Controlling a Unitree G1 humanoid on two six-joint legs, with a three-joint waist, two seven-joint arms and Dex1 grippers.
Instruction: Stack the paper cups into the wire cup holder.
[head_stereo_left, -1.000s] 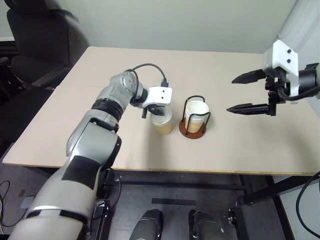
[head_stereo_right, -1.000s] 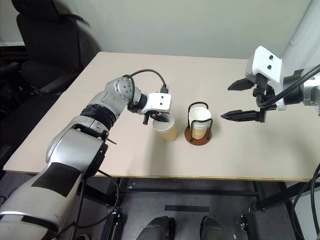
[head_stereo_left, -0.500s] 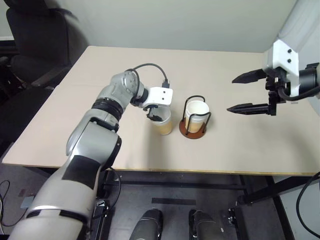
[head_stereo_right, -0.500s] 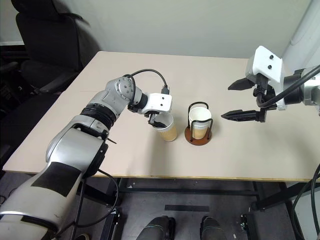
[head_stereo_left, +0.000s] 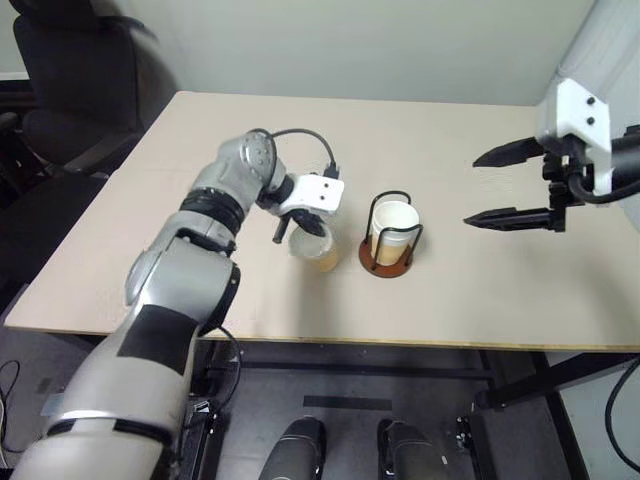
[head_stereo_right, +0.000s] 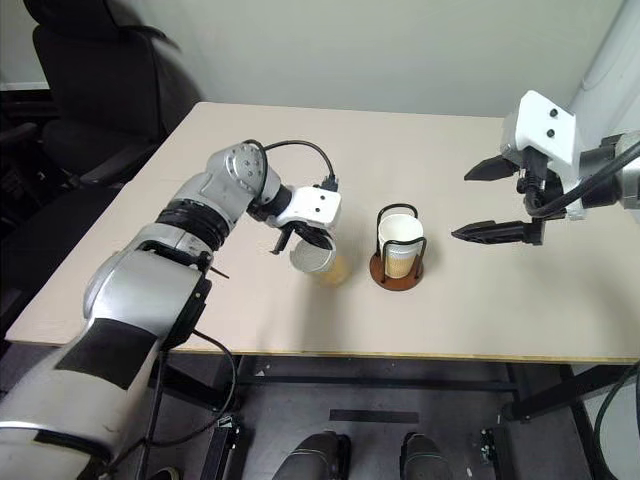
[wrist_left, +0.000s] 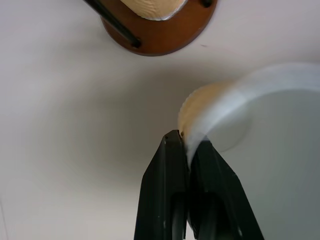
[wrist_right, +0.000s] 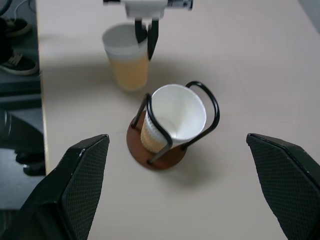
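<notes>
A tan paper cup (head_stereo_left: 312, 248) with a white inside hangs tilted just above the table, left of the wire cup holder (head_stereo_left: 386, 262). My left gripper (wrist_left: 186, 146) is shut on that cup's rim, one finger inside and one outside. The holder has a reddish-brown disc base and black wire loops. Another paper cup (head_stereo_left: 392, 222) stands upright inside it. My right gripper (head_stereo_left: 473, 190) hangs wide open in the air to the right of the holder, holding nothing. In the right wrist view the holder (wrist_right: 155, 152) lies between its fingers (wrist_right: 80, 170), further ahead.
The beige table (head_stereo_left: 480, 290) has bare surface all around the holder and its front edge is near me. A black office chair (head_stereo_left: 70, 70) stands beyond the table's far left corner.
My left gripper shut on the cup's rim. The cup has since tilted toward the left. The right gripper stays open, about where it was.
</notes>
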